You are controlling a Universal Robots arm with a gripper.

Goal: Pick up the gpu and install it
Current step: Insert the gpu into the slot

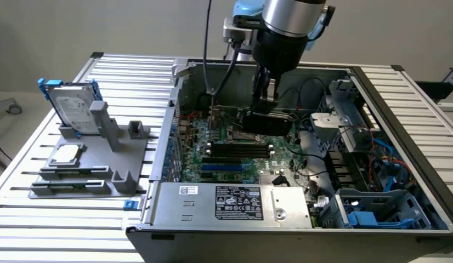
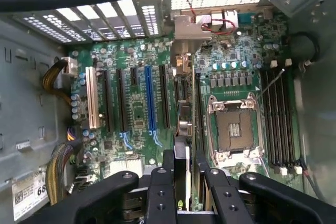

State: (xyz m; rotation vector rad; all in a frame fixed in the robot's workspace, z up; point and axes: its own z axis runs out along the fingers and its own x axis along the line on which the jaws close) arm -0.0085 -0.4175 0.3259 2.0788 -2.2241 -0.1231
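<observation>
Black-fingered gripper (image 2: 184, 163) gripping thin green-and-black gpu (image 2: 184, 121).
Fingers (image 2: 160, 184) half-closed on its edge; card upright above green motherboard (image 2: 136, 103) slots, aligned for seating.

Silver tubular arm (image 1: 289, 16), pale-blue joint cap (image 1: 245, 8) and black wrist (image 1: 274, 52) at top centre; thin black cable (image 1: 208, 44) alongside; black, screw-studded fingers (image 2: 160, 192).
</observation>
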